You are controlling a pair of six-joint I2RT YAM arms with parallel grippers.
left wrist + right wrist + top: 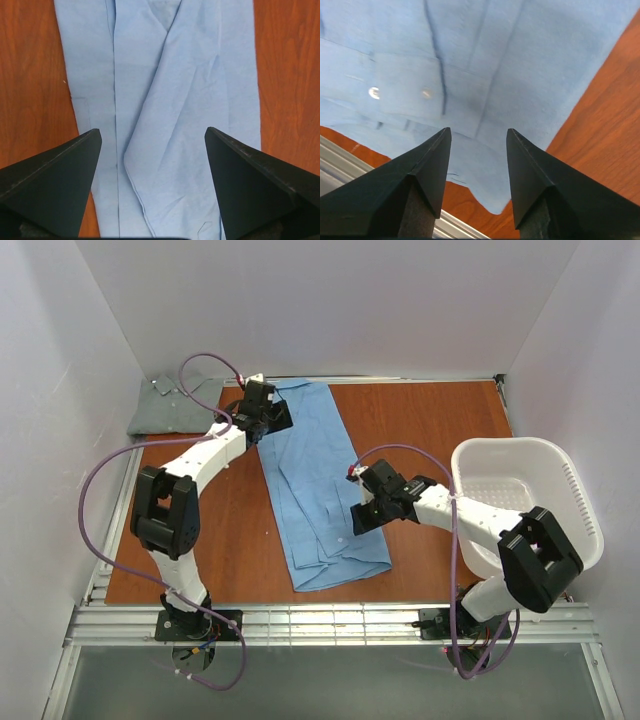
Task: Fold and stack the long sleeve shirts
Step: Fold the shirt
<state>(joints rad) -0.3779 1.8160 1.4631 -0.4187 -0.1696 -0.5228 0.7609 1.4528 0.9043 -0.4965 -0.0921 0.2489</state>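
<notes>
Along the middle of the wooden table [440, 430], the light blue shirt [315, 500] is laid out as a long narrow strip with its sides turned in over the body; one short end is at the far edge, the other toward the arm bases; the grey-green shirt [172, 405] is lying folded in the far left corner; the white laundry basket [560, 475] is set at the right edge.

The left gripper [152, 130] is positioned over the far end of the strip with its jaws spread wide; nothing is held between them; the right gripper [478, 129] is positioned over the near end, by a buttoned cuff [400, 92], with its jaws parted and likewise nothing held.

The cloth is judged to be thin, light and limp; no stiffness can be relied on, so any unsupported length is expected to sag and drape; the stacked layers are likely to slide over one another on the smooth wood if dragged rather than lifted.

For a crosswise fold, hold is best taken at the edge of one short end, near its corners, with every layer pinched together; a shallow pinch is likely to catch the top layer alone and undo the side folds; the cuff and seams are thicker and should give a firmer purchase; buttons are best avoided, since the pads may slip off them.
</notes>
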